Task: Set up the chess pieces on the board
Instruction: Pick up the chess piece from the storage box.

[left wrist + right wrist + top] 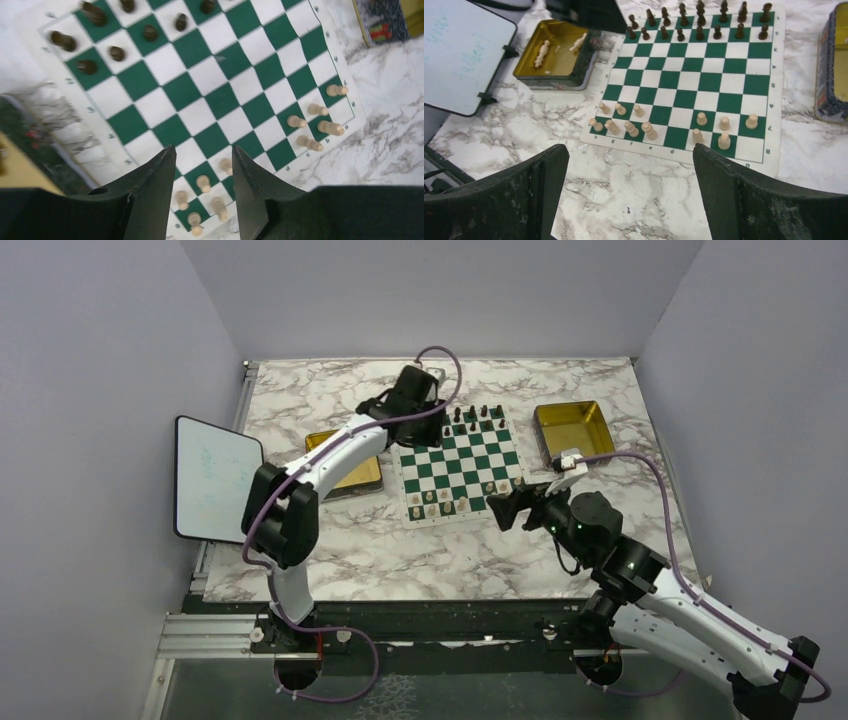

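We are seeing cream chess pieces [649,131] standing in two clusters along the near rows of the board [693,93], two more lying in the gold tray [549,80]. Our left gripper [202,151] is hovering half open, empty, above the board; our right gripper [629,148] is gaping wide, empty.

We're looking down on a white marble-patterned table [400,560] with grey veining, boxed in on three sides by plain, pale lavender-grey walls: the back wall [440,290] behind the far edge, the left wall [90,360] and the right wall [760,360] rising beyond the side edges. The light is soft and even, with only faint shadows on the tabletop. Along the near edge runs a dark strip [450,612], a silver metal rail [210,635] sticks out at the near left corner, and below that there's a grey floor [470,695].
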You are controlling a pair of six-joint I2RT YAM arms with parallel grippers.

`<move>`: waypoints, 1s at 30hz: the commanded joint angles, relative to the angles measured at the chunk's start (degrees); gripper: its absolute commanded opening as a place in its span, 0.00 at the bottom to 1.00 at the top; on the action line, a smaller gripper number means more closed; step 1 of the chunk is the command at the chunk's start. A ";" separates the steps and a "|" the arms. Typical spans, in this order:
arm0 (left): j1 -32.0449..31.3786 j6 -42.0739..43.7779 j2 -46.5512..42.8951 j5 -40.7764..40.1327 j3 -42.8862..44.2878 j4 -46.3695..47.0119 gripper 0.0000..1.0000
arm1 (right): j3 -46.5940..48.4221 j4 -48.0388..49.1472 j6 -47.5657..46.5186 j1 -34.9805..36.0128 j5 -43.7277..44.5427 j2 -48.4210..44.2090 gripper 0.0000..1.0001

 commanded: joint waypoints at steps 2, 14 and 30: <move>8.21 2.49 -6.66 1.61 -2.01 -1.16 0.47 | -1.81 -1.95 2.62 0.37 6.76 -0.44 1.00; 22.16 5.75 -6.93 -1.59 -6.13 -2.86 0.39 | -0.98 -0.77 -2.75 0.37 -0.25 2.25 0.95; 25.18 9.08 2.30 -1.10 -6.34 -1.81 0.26 | -1.15 1.16 -2.64 0.36 -2.41 1.84 0.92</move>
